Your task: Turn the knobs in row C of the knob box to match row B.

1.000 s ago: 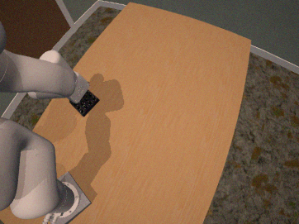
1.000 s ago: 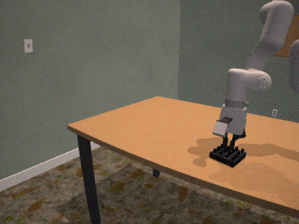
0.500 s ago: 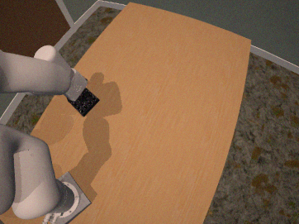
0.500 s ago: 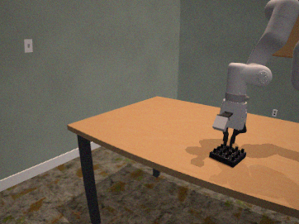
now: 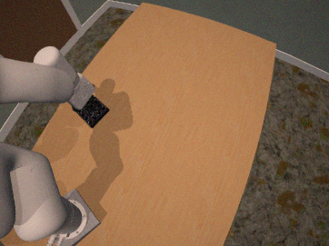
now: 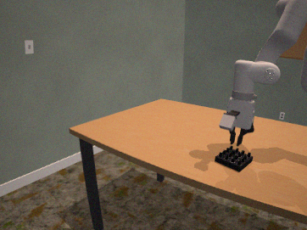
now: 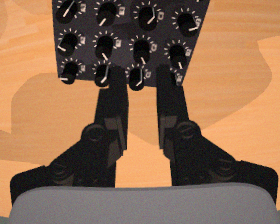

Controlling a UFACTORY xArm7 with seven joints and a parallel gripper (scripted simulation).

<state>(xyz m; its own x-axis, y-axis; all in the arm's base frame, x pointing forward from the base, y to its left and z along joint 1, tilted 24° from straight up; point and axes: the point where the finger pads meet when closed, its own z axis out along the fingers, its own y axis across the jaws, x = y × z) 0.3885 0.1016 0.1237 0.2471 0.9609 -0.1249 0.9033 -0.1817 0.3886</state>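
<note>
The black knob box (image 5: 95, 114) (image 6: 234, 164) (image 7: 125, 32) stands on the table. My gripper (image 6: 236, 143) (image 7: 141, 83) is above it with its fingers apart and nothing between them; the fingertips are hidden in the top view. In the wrist view, knob C1 (image 7: 136, 79) appears between the fingertips; its line looks similar to that of B1 (image 7: 102, 76). The lines of B2 (image 7: 104, 46) and C2 (image 7: 141, 50) both run down and slightly right. The line of B3 (image 7: 106, 14) runs down-left, that of C3 (image 7: 147, 17) steeply up-right. B4 and C4 are outside the wrist view.
The wooden table (image 5: 182, 119) (image 6: 140, 132) carries the box near one long edge. The arm's base plate (image 5: 92, 219) is at the bottom left in the top view. In the wrist view, the right finger partly hides D1 (image 7: 178, 78). The arm's shadow lies around the box.
</note>
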